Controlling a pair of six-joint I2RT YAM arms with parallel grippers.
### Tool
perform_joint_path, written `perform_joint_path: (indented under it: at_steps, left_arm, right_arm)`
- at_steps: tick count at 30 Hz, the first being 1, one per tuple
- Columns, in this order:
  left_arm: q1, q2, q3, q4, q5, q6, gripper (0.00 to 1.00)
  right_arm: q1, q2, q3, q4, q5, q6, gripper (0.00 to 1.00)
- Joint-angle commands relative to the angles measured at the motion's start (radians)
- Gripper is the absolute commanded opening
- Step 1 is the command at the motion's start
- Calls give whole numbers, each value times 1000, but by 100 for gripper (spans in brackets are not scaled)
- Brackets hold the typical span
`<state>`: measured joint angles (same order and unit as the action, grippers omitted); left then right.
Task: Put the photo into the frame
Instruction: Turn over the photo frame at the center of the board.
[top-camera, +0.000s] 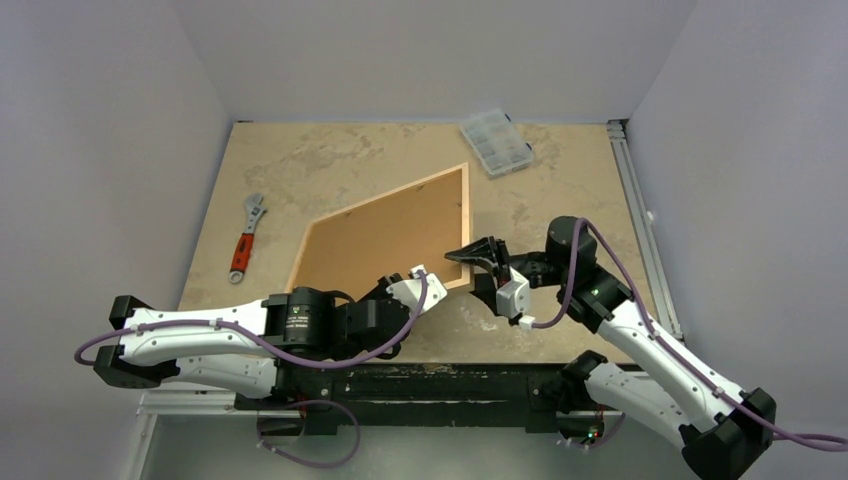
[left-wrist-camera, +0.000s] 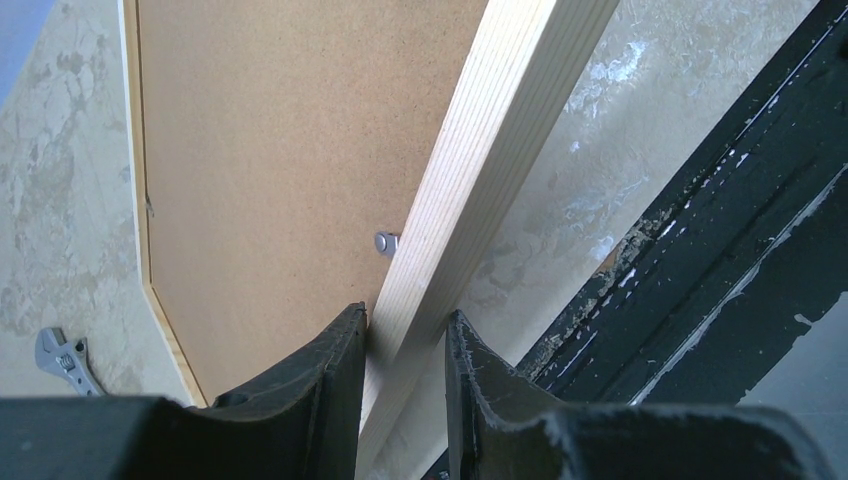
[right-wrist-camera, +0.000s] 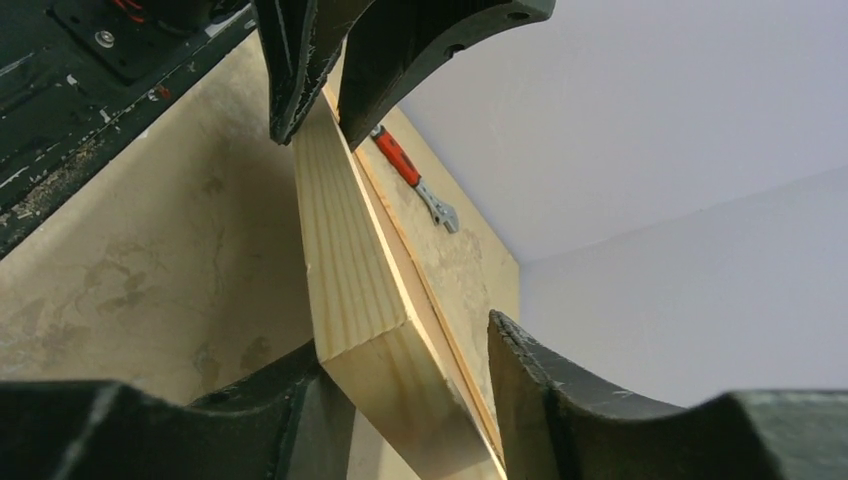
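The frame (top-camera: 466, 225) of light wood lies back up, its brown backing board (top-camera: 385, 240) filling it. The near rail is held off the table. My left gripper (top-camera: 425, 275) is shut on the near rail, which shows close up in the left wrist view (left-wrist-camera: 480, 170) between the jaws (left-wrist-camera: 405, 320). My right gripper (top-camera: 478, 258) is open around the near right corner (right-wrist-camera: 345, 260); one finger touches the wood and the other stands apart (right-wrist-camera: 405, 345). The left gripper also shows in the right wrist view (right-wrist-camera: 320, 110). The photo is hidden or out of view.
A red-handled adjustable wrench (top-camera: 246, 238) lies left of the frame; it also shows in the left wrist view (left-wrist-camera: 62, 358) and the right wrist view (right-wrist-camera: 415, 180). A clear plastic organizer box (top-camera: 495, 142) sits at the back. A metal turn button (left-wrist-camera: 385, 242) sits on the backing.
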<state>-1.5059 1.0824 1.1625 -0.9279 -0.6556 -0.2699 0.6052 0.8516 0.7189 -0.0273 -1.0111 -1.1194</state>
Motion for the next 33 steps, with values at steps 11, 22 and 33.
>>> perform_joint_path:
  at_steps: [11, 22, 33]
  left_arm:
    - [-4, -46, 77, 90, -20, -83, 19]
    - [-3, -75, 179, 78, -56, -57, 84]
    - [-4, -231, 171, 205, -109, -69, 87]
  right_arm:
    - [13, -16, 99, -114, -34, 10, 9]
    - [12, -24, 152, -87, -7, 274, 0]
    - [13, -43, 187, 100, 152, 757, 0]
